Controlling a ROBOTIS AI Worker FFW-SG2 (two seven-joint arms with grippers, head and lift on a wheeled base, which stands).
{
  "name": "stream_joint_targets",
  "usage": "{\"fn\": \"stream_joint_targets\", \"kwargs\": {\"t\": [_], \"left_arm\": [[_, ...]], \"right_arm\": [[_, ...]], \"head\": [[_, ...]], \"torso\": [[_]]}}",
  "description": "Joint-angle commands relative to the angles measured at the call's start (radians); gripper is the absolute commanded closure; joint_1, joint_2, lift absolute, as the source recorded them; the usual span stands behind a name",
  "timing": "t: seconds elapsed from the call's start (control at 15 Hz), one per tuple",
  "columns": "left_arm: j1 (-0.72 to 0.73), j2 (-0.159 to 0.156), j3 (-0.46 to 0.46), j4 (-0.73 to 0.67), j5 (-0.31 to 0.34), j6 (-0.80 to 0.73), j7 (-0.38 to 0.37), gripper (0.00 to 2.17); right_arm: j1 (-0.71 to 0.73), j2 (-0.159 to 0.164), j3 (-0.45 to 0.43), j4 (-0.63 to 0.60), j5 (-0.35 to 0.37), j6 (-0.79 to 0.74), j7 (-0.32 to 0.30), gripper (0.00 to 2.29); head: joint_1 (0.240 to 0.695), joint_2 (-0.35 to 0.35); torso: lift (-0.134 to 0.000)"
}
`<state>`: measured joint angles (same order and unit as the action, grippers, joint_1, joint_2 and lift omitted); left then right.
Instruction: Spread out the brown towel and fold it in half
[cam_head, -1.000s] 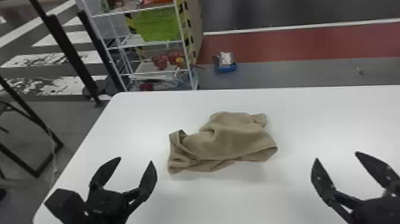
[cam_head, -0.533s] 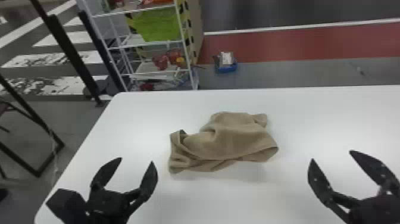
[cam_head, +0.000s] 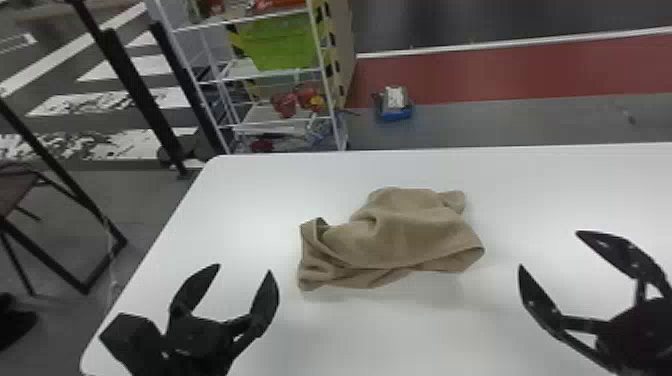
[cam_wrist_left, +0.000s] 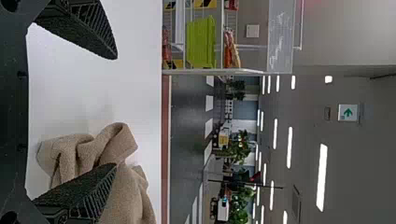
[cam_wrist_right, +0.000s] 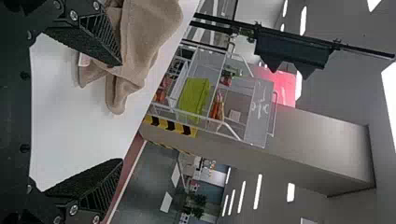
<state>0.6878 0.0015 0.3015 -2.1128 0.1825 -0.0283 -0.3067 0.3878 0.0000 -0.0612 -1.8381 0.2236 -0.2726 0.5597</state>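
The brown towel (cam_head: 400, 235) lies crumpled on the white table, its left end folded over on itself. My left gripper (cam_head: 245, 267) stands open to the towel's front left, apart from it, with nothing between its fingers. To the towel's right and nearer the front, my right gripper (cam_head: 548, 248) is open and holds nothing. In the left wrist view, the left gripper (cam_wrist_left: 116, 110) has its fingers wide apart, and one partly covers the towel (cam_wrist_left: 130, 196). In the right wrist view, the right gripper (cam_wrist_right: 123, 112) also has spread fingers, with the towel (cam_wrist_right: 144, 32) beyond one of them.
The white table (cam_head: 270, 185) has its far edge behind the towel and a rounded corner at the far left. Past it stand a wire shelf (cam_head: 220, 80) with a green bin (cam_head: 280, 42) and, on the floor, a small blue container (cam_head: 395, 111). Black metal frames stand left of the table.
My right gripper has shifted slightly to the left in the head view. The left gripper and the towel have hardly changed place.
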Motion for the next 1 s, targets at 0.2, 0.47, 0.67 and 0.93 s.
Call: {"fn": "stream_joint_targets", "kwargs": {"t": [0.2, 0.47, 0.67, 0.93], "left_arm": [[-0.005, -0.004, 0.002, 0.01, 0.0, 0.0, 0.0, 0.06], [-0.005, -0.004, 0.005, 0.007, 0.0, 0.0, -0.002, 0.06], [-0.005, -0.004, 0.011, 0.005, 0.003, 0.0, -0.002, 0.06], [-0.007, -0.004, 0.013, 0.005, 0.005, 0.0, -0.002, 0.06]], "right_arm": [[-0.142, -0.008, -0.02, 0.172, 0.083, -0.041, 0.063, 0.17], [-0.204, -0.008, 0.032, 0.249, 0.168, -0.038, 0.069, 0.17], [-0.251, -0.006, 0.092, 0.312, 0.211, -0.02, 0.069, 0.19], [-0.294, 0.0, 0.144, 0.369, 0.218, -0.016, 0.052, 0.44]], "head": [[0.695, 0.254], [0.695, 0.264], [0.695, 0.296], [0.695, 0.333]], "torso": [[-0.134], [-0.134], [-0.134], [-0.134]]}}
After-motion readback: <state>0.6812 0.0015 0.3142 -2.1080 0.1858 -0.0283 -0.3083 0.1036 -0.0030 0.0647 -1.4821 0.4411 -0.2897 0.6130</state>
